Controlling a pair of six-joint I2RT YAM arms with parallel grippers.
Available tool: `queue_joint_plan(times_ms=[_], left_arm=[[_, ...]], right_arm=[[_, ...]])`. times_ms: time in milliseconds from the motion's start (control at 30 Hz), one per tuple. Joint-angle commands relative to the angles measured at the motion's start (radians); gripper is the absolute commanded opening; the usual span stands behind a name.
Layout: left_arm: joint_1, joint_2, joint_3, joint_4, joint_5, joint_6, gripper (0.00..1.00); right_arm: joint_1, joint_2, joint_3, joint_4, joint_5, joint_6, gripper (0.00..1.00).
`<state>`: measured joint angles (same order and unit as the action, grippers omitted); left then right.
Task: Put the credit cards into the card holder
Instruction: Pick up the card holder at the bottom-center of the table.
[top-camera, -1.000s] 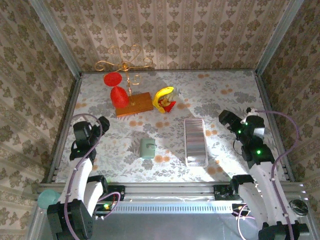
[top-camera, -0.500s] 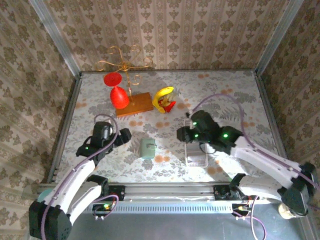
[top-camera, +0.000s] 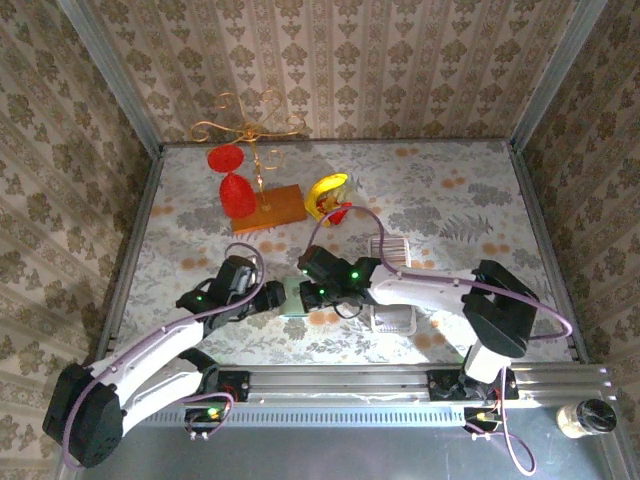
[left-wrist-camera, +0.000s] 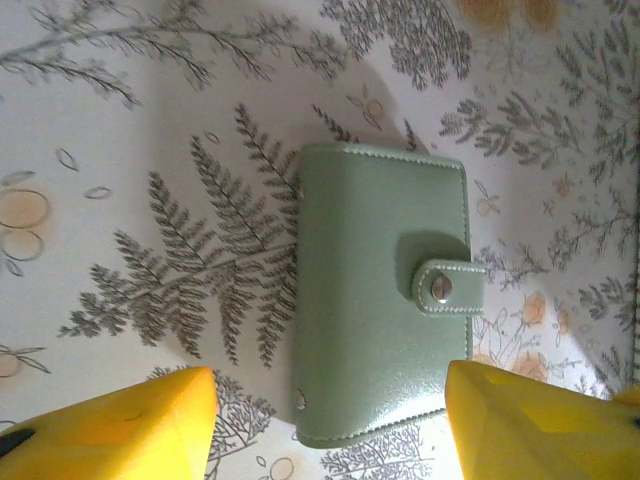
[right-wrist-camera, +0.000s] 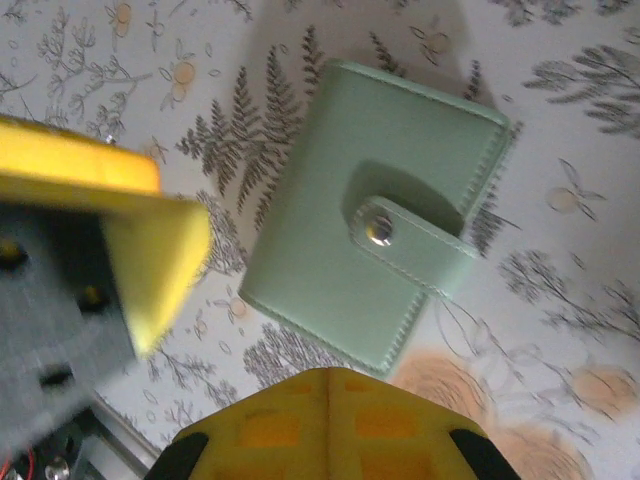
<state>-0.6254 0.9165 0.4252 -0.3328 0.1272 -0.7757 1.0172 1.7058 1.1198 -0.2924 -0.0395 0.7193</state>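
Left gripper (left-wrist-camera: 328, 388) stood open, its yellow fingers (left-wrist-camera: 120, 420) spread to either side of the near end of the card holder (left-wrist-camera: 375, 300); contact could not be confirmed. Right gripper (right-wrist-camera: 325, 392) was fully closed and empty, its tip just beside the holder's edge. The holder lay flat on the table (left-wrist-camera: 120, 120), snapped shut. A white-rimmed tray (top-camera: 392, 318) lay apart to its right, crossed by the right arm.

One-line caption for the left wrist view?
Closed sage-green card holder, snap tab fastened, flat on the floral tablecloth, framed by the open left hand's yellow fingers.
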Motion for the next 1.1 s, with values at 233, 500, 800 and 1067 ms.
queue_joint_plan(times_ms=[233, 500, 800, 1067], left_arm=[[-0.032, 0.04, -0.036, 0.082, 0.033, -0.035, 0.54], [-0.045, 0.063, -0.054, 0.126, 0.043, -0.053, 0.54], [-0.059, 0.099, -0.082, 0.168, 0.049, -0.066, 0.51], [-0.091, 0.194, -0.077, 0.265, 0.086, -0.084, 0.48]], right_arm=[[-0.061, 0.116, 0.057, 0.064, 0.016, 0.029, 0.0], [-0.075, 0.196, 0.083, 0.046, 0.022, 0.032, 0.0], [-0.08, 0.21, 0.035, 0.049, 0.039, 0.052, 0.0], [-0.084, 0.201, -0.034, 0.103, 0.017, 0.087, 0.0]])
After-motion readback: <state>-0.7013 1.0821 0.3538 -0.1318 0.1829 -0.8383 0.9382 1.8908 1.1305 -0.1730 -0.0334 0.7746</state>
